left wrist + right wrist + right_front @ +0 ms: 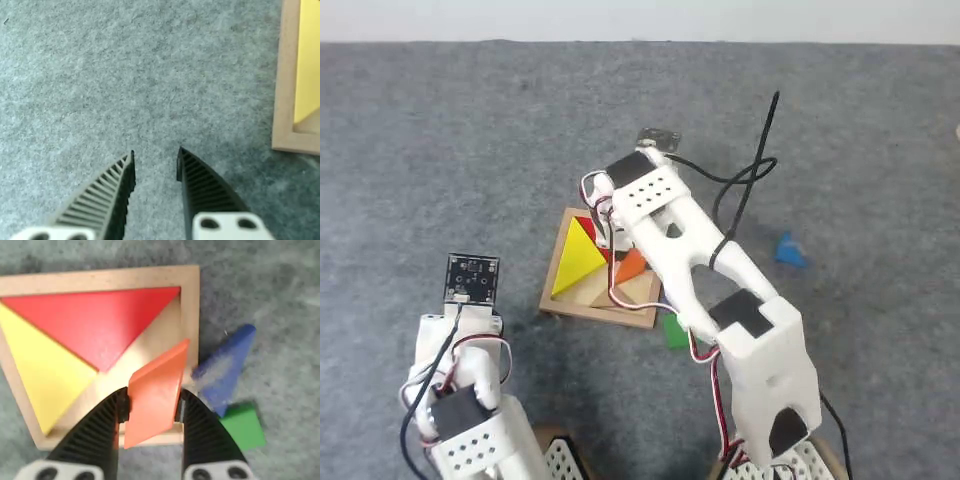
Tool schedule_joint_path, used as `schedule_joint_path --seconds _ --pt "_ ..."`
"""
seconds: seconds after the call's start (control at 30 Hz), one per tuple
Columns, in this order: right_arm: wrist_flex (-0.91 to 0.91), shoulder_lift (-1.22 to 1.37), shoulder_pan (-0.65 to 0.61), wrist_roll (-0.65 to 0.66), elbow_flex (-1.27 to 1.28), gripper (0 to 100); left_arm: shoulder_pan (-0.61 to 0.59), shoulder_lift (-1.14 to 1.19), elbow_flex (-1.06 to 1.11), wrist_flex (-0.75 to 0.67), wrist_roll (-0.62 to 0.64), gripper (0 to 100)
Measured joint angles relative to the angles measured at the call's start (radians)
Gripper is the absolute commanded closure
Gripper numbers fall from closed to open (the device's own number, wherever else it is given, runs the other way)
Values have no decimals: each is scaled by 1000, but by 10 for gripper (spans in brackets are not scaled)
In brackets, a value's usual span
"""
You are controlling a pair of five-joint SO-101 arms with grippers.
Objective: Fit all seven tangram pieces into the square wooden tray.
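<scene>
Right wrist view: the right pincer (152,395) is squeezed tight on the flat orange wooden piece with four sides (156,382), one finger on each side of it.
Orange piece: it is tilted over the bare part of the square wooden tray (100,277), close to one rim. I cannot tell if it touches the tray floor.
Red piece: the big red wooden triangle (95,322) lies flat in the tray, along one rim.
Yellow piece: the big yellow wooden triangle (40,375) lies flat in the tray, edge to edge with the red one.
Dark blue piece: the dark blue wooden piece (222,370) is on the grey carpet (440,150), just outside the tray rim.
Green piece: the small green wooden piece (242,427) lies on the carpet, just beside the dark blue one and near a tray corner.
Light blue piece: the small light blue wooden piece (790,250) lies on the carpet, well apart from the tray.
Left pincer: the left pincer (155,151) is open with nothing in it, over the carpet, near the tray rim.
</scene>
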Motion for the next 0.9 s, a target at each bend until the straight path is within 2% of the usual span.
schedule_joint_path --seconds 0.27,0.47,0.57,0.9 --pt "-58 2 0 -8 9 984 0 0 0 0 0 866" --pt "-58 66 0 20 9 816 0 0 0 0 0 866" --pt "-58 80 -3 52 9 764 0 0 0 0 0 866" --pt "-68 80 -3 74 8 760 0 0 0 0 0 866"
